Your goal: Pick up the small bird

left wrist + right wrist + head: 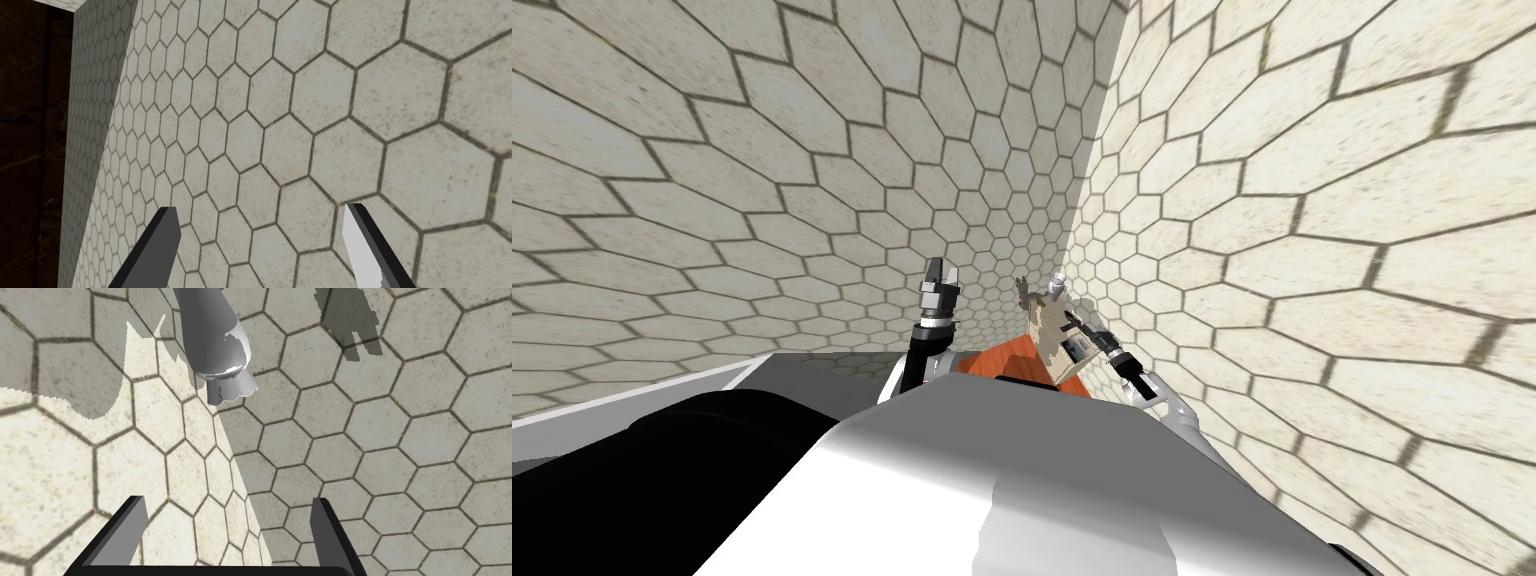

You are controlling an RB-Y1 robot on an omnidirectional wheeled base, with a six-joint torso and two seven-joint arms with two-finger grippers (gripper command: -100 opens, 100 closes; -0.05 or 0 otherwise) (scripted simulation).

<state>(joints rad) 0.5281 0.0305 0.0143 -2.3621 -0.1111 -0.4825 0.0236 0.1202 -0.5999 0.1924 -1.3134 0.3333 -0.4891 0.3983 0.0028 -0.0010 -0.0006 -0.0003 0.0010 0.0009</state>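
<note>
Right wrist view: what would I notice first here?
The shiny grey bird stands out, in front of the corner where two walls meet, beyond the open right gripper. The walls are covered all over in six-sided tiles, one side bright and the other shaded.

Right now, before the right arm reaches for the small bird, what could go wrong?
1. The right tool is open and the grey bird is ahead of its fingers, not between them; closing now would probably catch nothing.
2. The bird is before a corner of the tiled wall; pushing on could drive the fingers into the tiles.
3. The left tool, also open, faces the tiled wall and might scrape it.
</note>
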